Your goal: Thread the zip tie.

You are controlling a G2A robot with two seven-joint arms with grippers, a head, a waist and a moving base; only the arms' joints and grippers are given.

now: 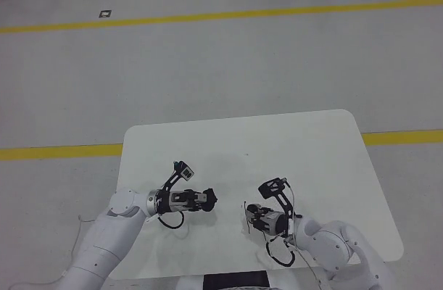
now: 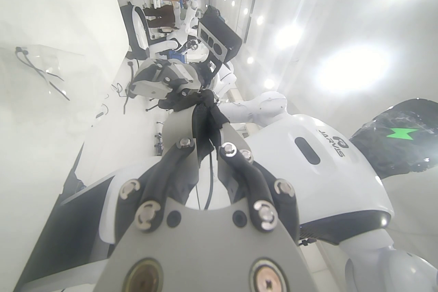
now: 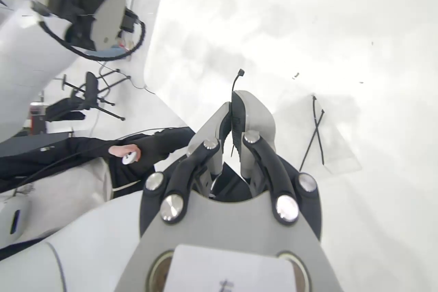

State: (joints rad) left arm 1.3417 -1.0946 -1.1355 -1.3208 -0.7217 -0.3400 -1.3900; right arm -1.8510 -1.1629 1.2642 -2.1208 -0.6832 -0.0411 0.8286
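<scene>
**Zip tie pinched in the right gripper, above the white table**

Holds a black zip tie [image 3: 241, 72] in the right gripper [image 3: 233, 100], fingers pressed fully together on the strap, with the small head poking out past the tips, above the near part of the table [image 1: 315, 145]. Points the left gripper [image 2: 205, 115] toward the right one, near but not touching, closed on something black; cannot tell if pad or tie.

Cannot read any writing: a small printed marker [image 1: 105, 13] on the floor, too small, and a white label on the right wrist, cut by the edge.

Two spare ties [image 3: 317, 125] lie crossed on a clear plastic sheet [image 3: 342, 156] on the table. Around the round-cornered table, grey floor [image 1: 279, 65] with yellow lines [image 1: 206, 16].
</scene>
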